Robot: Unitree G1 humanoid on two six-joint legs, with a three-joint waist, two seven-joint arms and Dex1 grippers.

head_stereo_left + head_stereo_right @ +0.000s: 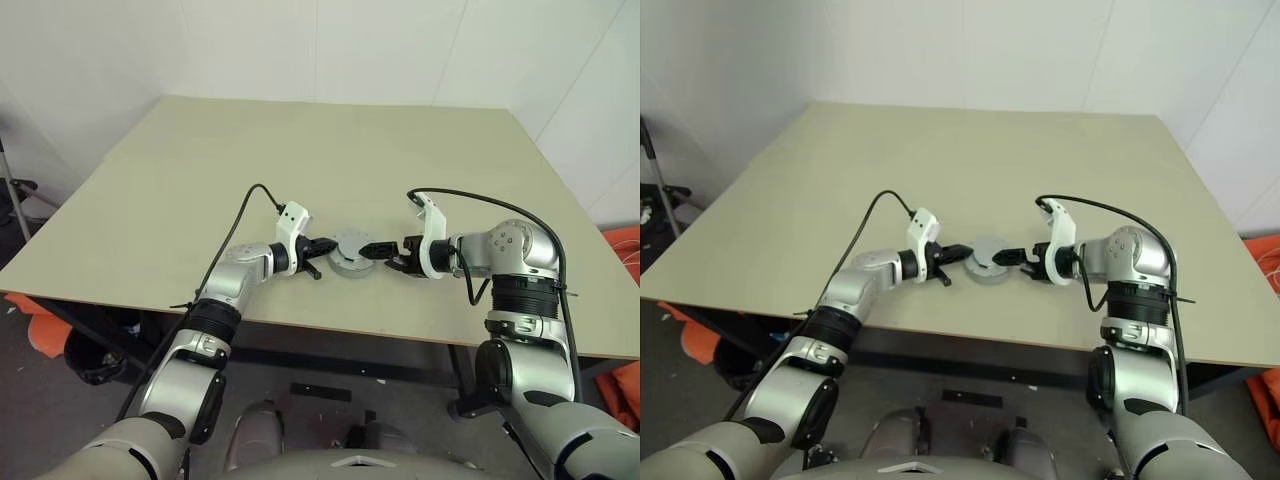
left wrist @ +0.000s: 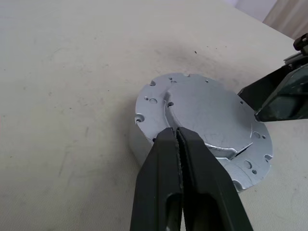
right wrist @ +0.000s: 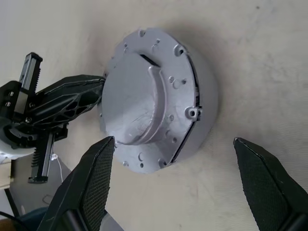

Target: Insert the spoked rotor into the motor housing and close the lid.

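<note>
Both arms are reaching in from the near edge of the table [image 1: 150,180] in the head views, meeting at a round silver lid [image 1: 351,243] that is sitting on the motor housing [image 1: 349,264] near the table's front edge. Left of it, the left gripper [image 1: 322,245] is lying with its fingers pressed together, clenched on nothing, its tip touching the lid's rim; right of it, the right gripper [image 1: 380,252] is pointing at the opposite side. Seen from the left wrist, the two black fingers [image 2: 166,183] are closed flat against each other and resting on the lid's near edge, with the stepped, machined face and its small screw holes spreading beyond them. Seen from the right wrist, the right gripper's fingers [image 3: 96,183] are standing spread wide and released, straddling the housing without touching it, while the lid is appearing slightly skewed, with a dark gap showing along one side of the seam. Judging by the solid metal look, the assembly is probably heavy for its size, stiff and smooth enough to slide on the table, so a grip across the housing's outer wall is looking safer than one on the thin lid rim, and pressing down evenly on the raised centre is likely the way to seat it.
</note>
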